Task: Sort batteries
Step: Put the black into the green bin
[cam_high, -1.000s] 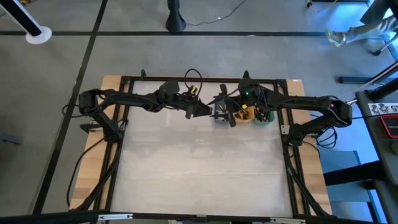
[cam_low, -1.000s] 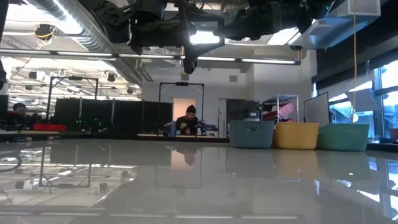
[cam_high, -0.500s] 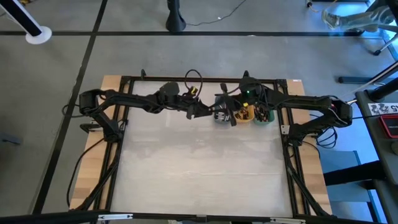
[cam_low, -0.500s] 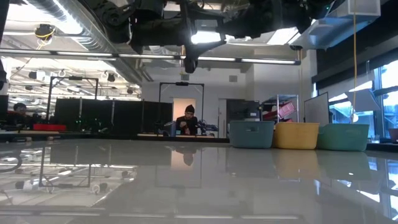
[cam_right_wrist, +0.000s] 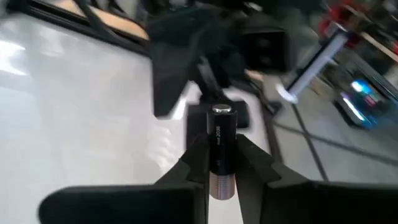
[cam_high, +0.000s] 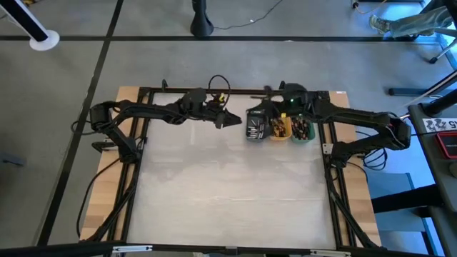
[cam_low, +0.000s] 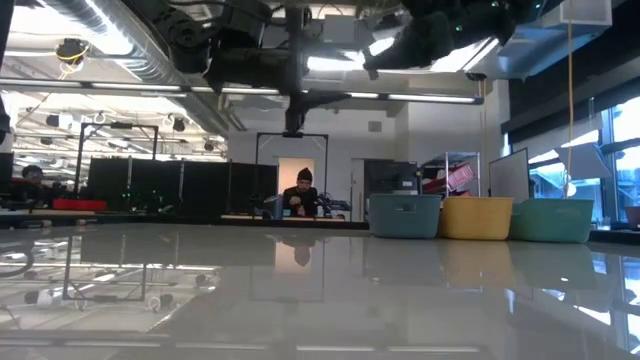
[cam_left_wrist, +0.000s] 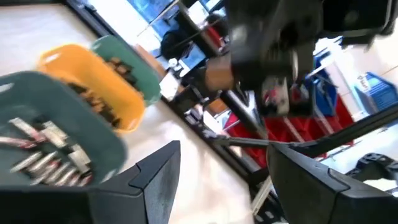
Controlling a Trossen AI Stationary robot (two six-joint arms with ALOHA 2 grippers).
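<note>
One battery (cam_right_wrist: 222, 148), dark body with a silvery end, stands pinched upright between the right gripper (cam_right_wrist: 222, 163) fingers (cam_right_wrist: 194, 163), which press on it from both sides. The rest of the batteries (cam_left_wrist: 46, 155) lie loose in the three small trays at the far edge of the table (cam_high: 228, 185): silvery cells with reddish marks in the slate-blue tray (cam_high: 255, 127), darker cells in the orange tray (cam_high: 280, 129) and the green tray (cam_high: 303, 130). The trays sit touching in a row, slate-blue on the left, orange in the middle, green on the right. From above, the right arm reaches in over the far side of the trays, its gripper raised off the table. The left gripper (cam_high: 230, 119) hangs just left of the slate-blue tray, also above the table, jaws spread with nothing between them. In the low view both arms show only as dark shapes overhead. A person (cam_low: 301, 194) sits far back in the room beyond the table.
</note>
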